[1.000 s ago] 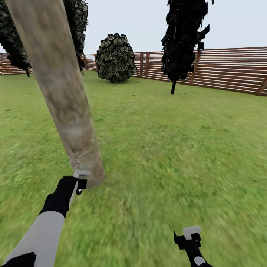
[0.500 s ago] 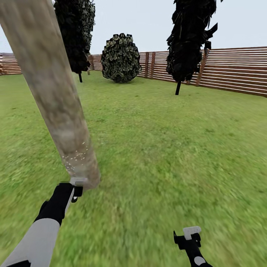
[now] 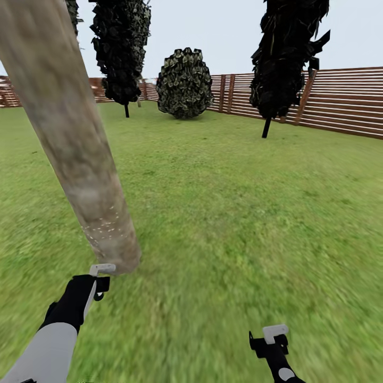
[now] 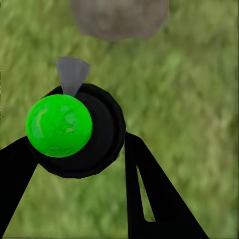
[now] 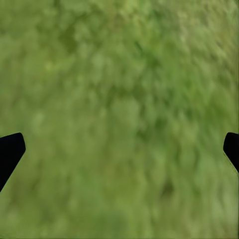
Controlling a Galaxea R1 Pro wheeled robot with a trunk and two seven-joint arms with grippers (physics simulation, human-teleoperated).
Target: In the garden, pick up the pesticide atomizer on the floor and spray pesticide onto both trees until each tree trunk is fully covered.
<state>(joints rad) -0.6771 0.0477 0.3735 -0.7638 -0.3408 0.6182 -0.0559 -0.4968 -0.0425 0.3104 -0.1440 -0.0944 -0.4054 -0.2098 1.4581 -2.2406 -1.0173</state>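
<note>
Now the left tool [image 4: 74,164] grips the pesticide atomizer [image 4: 69,127] near the tree trunk [image 3: 80,159] base, the right tool [image 5: 119,149] hangs released, and a drifting nozzle could leave bark higher up unsprayed.

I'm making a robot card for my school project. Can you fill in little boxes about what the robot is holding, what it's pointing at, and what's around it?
Place: grass lawn with a wooden slat fence behind
Left gripper: shut on the atomizer, which has a green and black top
Nozzle: grey, aimed at the tree trunk
Spray: small white specks low on the trunk
Right gripper: open, holding nothing, over grass
Far off: a round bush and two dark narrow trees
</note>
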